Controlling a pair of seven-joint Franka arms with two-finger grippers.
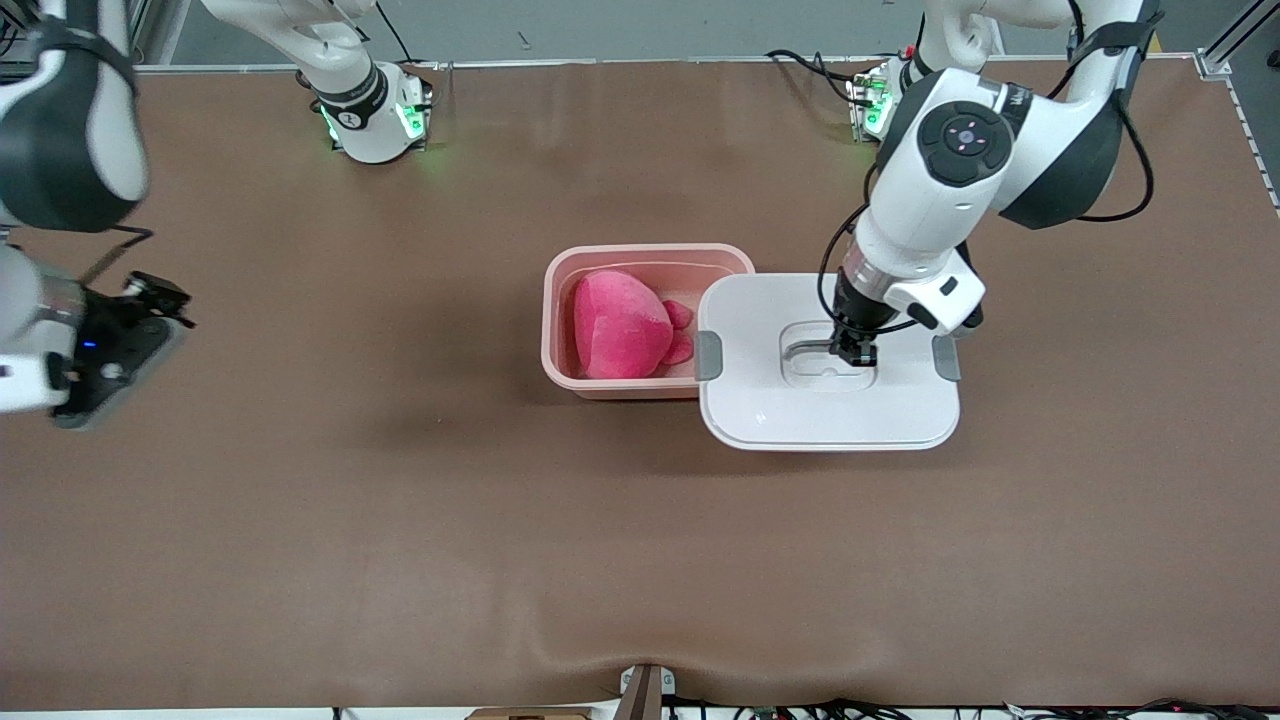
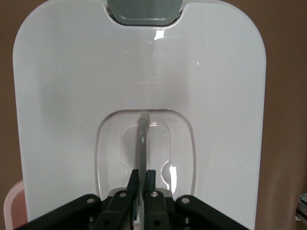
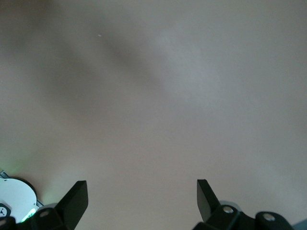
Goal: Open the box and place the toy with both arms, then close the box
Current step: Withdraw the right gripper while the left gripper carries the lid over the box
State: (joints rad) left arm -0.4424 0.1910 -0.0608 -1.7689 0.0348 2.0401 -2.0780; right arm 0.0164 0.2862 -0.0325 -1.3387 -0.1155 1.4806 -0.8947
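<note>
1. The left gripper is sitting in the recessed centre of the lid, its fingers clenching the thin grey handle between them.
2. The lid is lying flat, overlapping the box at the end toward the left arm; whether it is resting on the box rim or being held just above it, I cannot tell.
3. One grey clip is showing at the lid's edge over the box, between the fingers and the toy; another clip is showing at the lid's edge toward the left arm's end, just beside the left wrist.
4. The box is standing open on the brown worktop, beside the left fingers, toward the right arm's end.
5. The toy is lying inside the box, apart from both grippers.
6. The right gripper is moving over bare worktop at the right arm's end, well apart from the box.
7. Its fingers are standing wide apart, released, with nothing between them.
</note>
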